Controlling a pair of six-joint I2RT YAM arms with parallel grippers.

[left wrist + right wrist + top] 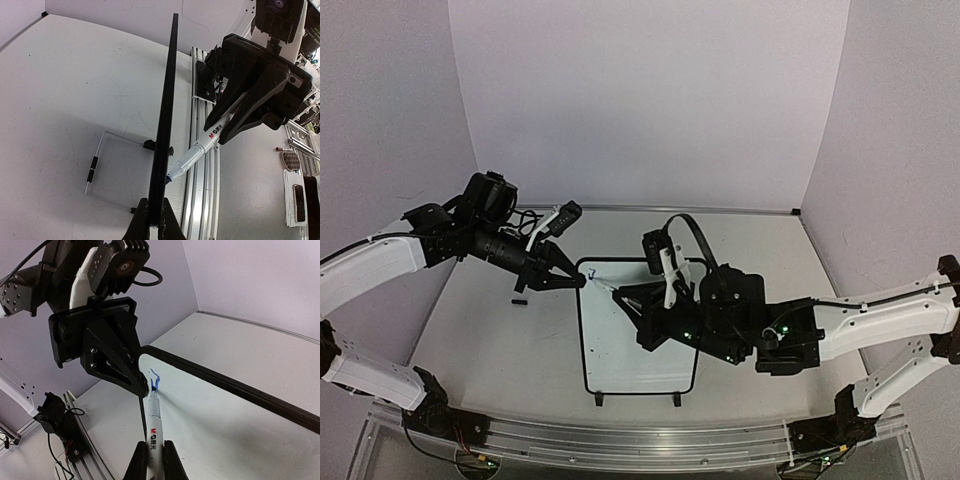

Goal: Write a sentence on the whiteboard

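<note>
the whiteboard (635, 365) lies in the middle of the table (490, 350), its feet toward the arm bases. its face is almost wholly bare, so by my reading the task is only just begun, with nearly all the writing left to do. the left arm reaches in from the left, forearm angled toward the board's far left corner. the right arm stretches across from the right, its wrist over the upper part of the board and turned toward that same corner. the left gripper (570, 281) is clamped on the black frame at the corner, steadying the board; whether that corner is raised off the table i cannot tell. the right gripper (625, 295) is closed around a white marker (202, 145), barrel slanted, its blue tip at the board face just beside the left gripper. the sentence (155, 378) amounts to one short blue stroke at the tip, with no letter readable. a small black piece (519, 300), possibly the cap, lies on the table just left of the board.
</note>
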